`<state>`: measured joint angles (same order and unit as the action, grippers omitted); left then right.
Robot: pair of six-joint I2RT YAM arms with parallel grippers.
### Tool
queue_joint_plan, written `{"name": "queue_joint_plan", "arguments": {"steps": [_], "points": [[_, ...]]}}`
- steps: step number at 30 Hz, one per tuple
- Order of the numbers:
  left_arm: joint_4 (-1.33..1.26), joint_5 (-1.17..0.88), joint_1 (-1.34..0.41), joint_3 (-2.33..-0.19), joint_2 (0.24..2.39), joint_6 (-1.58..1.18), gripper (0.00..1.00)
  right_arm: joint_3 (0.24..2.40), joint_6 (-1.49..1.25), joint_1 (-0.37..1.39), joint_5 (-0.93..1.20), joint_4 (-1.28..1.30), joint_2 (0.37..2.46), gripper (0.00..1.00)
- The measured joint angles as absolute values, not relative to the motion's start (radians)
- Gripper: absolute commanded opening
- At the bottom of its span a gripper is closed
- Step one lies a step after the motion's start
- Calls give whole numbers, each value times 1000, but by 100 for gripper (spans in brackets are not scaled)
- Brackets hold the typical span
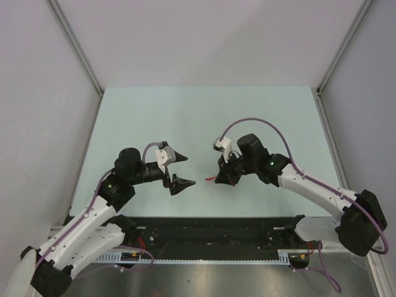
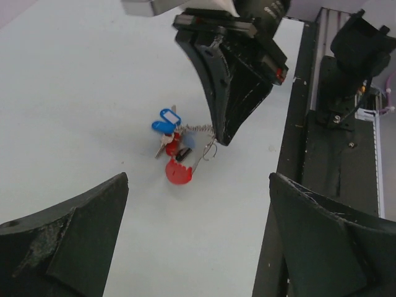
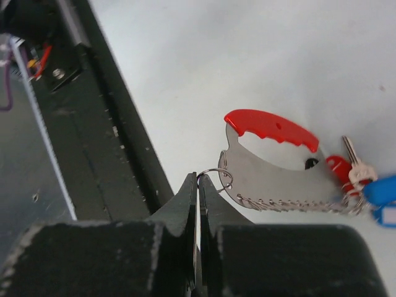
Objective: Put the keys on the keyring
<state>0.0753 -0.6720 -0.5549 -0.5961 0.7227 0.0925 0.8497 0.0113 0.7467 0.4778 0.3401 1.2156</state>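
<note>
The keyring is held above the pale table: a thin metal ring (image 3: 218,178) joined to a grey piece (image 3: 272,182) with a red curved end (image 3: 272,129). My right gripper (image 3: 198,179) is shut on the thin ring, tips well above the table. The keys (image 3: 362,179), with blue and red heads, are bunched at the far end of the grey piece. No yellow head shows. In the left wrist view the keys (image 2: 166,122), the red end (image 2: 179,172) and the right gripper (image 2: 226,137) lie ahead of my open, empty left gripper (image 2: 198,179). From above, the left gripper (image 1: 189,169) is just left of the right gripper (image 1: 218,178).
A black rail (image 1: 216,232) runs along the table's near edge, on the near side of both grippers; it also shows in the left wrist view (image 2: 309,154) and the right wrist view (image 3: 93,117). Grey walls with metal posts (image 1: 80,55) enclose the table on three sides.
</note>
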Motion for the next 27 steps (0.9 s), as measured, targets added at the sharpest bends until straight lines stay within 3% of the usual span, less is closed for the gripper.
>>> {"name": "queue_joint_plan", "arguments": {"steps": [13, 27], "points": [[62, -709, -621, -619, 877, 234, 91, 902, 218, 749, 812, 408, 1251, 0], [54, -838, -695, -619, 952, 353, 61, 959, 369, 763, 959, 489, 1278, 0]]}}
